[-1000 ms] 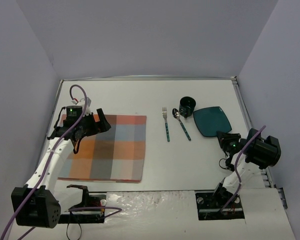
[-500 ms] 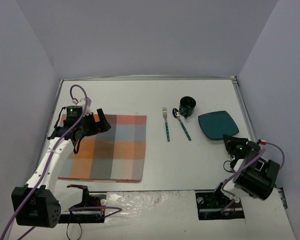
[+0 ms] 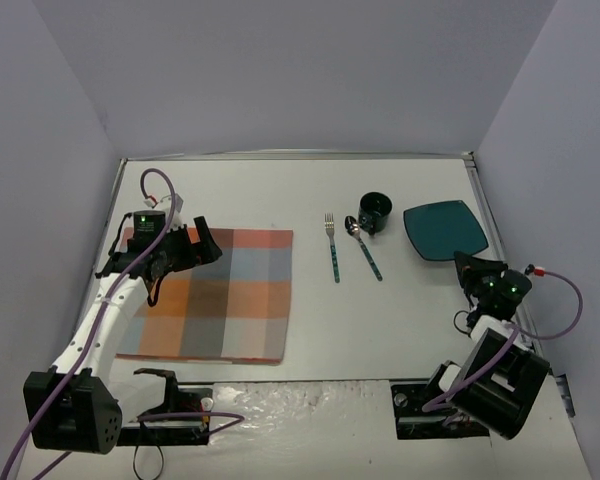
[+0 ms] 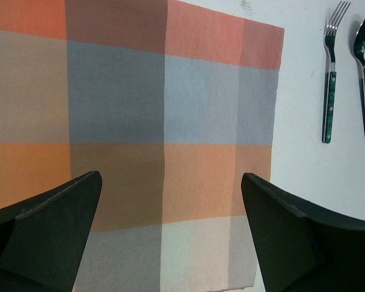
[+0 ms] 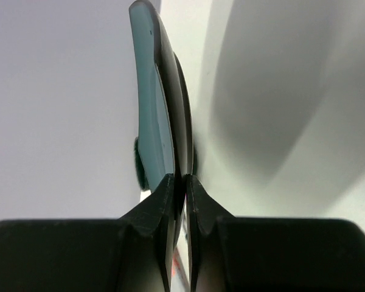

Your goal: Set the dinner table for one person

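Since a second ago the plate has shifted away from the cup toward the right edge, and the right arm has swung round so its wrist now points at the far wall. Nothing else has changed place.

White and matte, the tabletop fills the floor of the purple-walled booth, with both arm bases at its near edge. On its left half the checked placemat lies flat in orange, grey and blue. The left arm reaches over the placemat's far left corner, and the left end effector hangs above the cloth with its jaws spread wide and nothing between them.

At the right, the teal plate is well apart from the placemat and near the cup. The right end effector is pressed together on the plate's near rim, pinching it. The wrist view shows the plate edge-on, so it seems tipped up off the tabletop, though the overhead view does not settle that.

Dark and upright, the cup stands left of the plate. The spoon lies with its bowl just beside the cup and its green handle angled toward the near right. The fork lies just left of the spoon, tines pointing away from the arms.
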